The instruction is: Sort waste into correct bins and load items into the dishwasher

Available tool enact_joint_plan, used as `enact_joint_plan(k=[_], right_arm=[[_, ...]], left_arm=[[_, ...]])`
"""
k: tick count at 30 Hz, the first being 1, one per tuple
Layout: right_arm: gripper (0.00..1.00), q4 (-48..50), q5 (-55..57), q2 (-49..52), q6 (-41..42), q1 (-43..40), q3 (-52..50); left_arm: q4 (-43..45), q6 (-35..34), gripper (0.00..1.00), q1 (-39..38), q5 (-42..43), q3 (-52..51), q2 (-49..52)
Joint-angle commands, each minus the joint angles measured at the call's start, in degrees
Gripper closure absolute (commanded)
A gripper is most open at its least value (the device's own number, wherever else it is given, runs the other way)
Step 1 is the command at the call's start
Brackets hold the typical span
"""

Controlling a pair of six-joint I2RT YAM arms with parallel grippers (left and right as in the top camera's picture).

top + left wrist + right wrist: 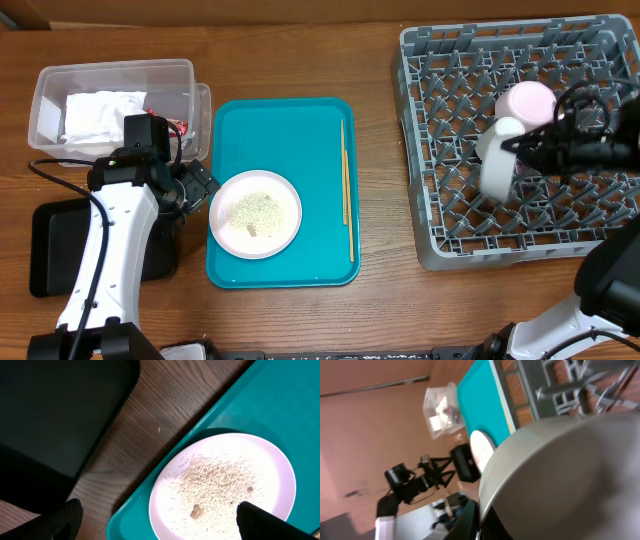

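- Sorting looked partly done: the crumpled napkin and the red wrapper already lay in the clear tub at the 10 o'clock corner of the bench.
- The rice crumbs were not yet binned. They sat on the small plate, which rested on the teal tray.
- The black tray at 8 o'clock showed nothing on it (my left arm hid part of it).
- Loading was under way. A round bowl stood in the dish rack towards its 12 o'clock side.
- My right tool was clamped on the white bowl over the rack, with the bowl at its 9 o'clock. The bowl filled the lower right of the right wrist view.
- The chopsticks lay along the teal tray's 3 o'clock edge, not yet loaded. I saw no large plate anywhere.
- My left tool had its fingers spread apart and held nothing. The small plate lay just at its 3 o'clock, and I could not tell whether they touched.
- I judged the crumbs, the small plate and the chopsticks to be what remained.
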Motion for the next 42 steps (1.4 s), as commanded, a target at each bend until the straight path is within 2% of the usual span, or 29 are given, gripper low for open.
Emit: enact_joint_plan(k=[1, 4, 9, 20, 22, 26, 28, 37, 42], right_arm=[[0.96, -0.04, -8.52, -1.75, -9.86, -2.32, -5.60], [0.96, 0.20, -8.90, -1.75, -13.27, -4.76, -7.96], [0.96, 1.40, -8.87, -1.33, -13.77, -7.63, -9.40], [0.95, 2.47, -8.37, -0.98, -13.68, -7.61, -9.44], [0.89, 2.60, -6.97, -0.98, -13.27, -7.63, -9.44], [0.67, 3.08, -2.14, -0.98, -12.96, -7.74, -9.44], [0.61, 3.67, 0.92, -0.98, -9.90, -7.89, -9.42], [0.62, 5.05, 9.14, -1.18, 2.56, -12.11, -3.21], [0.63, 5.44, 11.41, -4.02, 3.52, -11.82, -1.16]], left_arm=[[-0.13, -0.76, 0.00, 0.22, 0.07, 0.02, -0.15], [-0.13, -0.79, 0.00, 0.22, 0.07, 0.02, -0.15], [-0.13, -0.79, 0.00, 0.22, 0.07, 0.02, -0.15], [-0.13, -0.79, 0.00, 0.22, 0.07, 0.02, -0.15], [-0.13, -0.76, 0.00, 0.22, 0.07, 0.02, -0.15], [-0.13, -0.79, 0.00, 0.22, 0.09, 0.02, -0.15], [-0.13, -0.79, 0.00, 0.22, 0.07, 0.02, -0.15], [-0.13, -0.79, 0.00, 0.22, 0.09, 0.02, -0.15], [-0.13, -0.79, 0.00, 0.22, 0.07, 0.02, -0.15]])
